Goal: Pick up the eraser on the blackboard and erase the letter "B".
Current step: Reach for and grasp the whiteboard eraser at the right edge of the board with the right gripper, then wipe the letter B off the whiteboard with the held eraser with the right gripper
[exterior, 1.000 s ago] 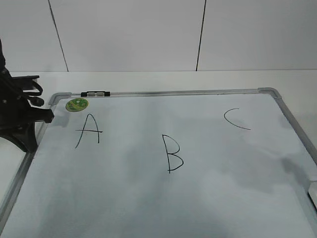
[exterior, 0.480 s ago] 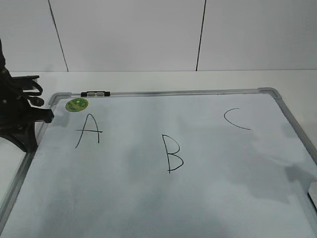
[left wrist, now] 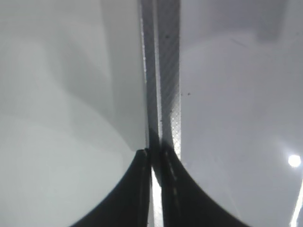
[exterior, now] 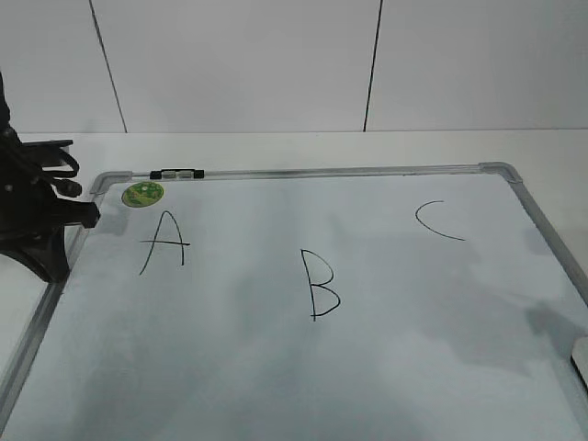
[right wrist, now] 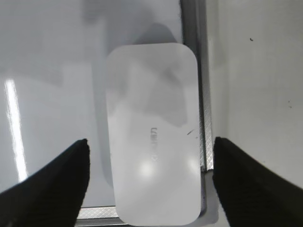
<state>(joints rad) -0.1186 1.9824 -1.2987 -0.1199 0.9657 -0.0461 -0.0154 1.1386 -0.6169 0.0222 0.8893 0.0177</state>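
The blackboard (exterior: 322, 172) is a white board in a silver frame, lying flat. On it are the letter "B" (exterior: 319, 285) in the middle, a black "A" and a "C". The eraser (right wrist: 151, 137), a flat white rounded block with faint grey lettering, lies in the board's corner against the frame (right wrist: 203, 94). Only its edge shows in the exterior view (exterior: 581, 360), at the right border. My right gripper (right wrist: 150, 141) is open above the eraser, one finger on each side and not touching it. My left gripper (left wrist: 154, 153) is shut and empty over the board's left frame rail (left wrist: 163, 94).
A round green magnet (exterior: 142, 193) sits at the board's far left corner beside a black and silver clip (exterior: 177, 173). My left arm (exterior: 32, 216) stands by the board's left edge. A white table (exterior: 276, 147) and a white panelled wall lie behind.
The right arm's shadow on the board's right side has slid a little toward the near right edge. The left arm, the eraser and the letters have not moved.
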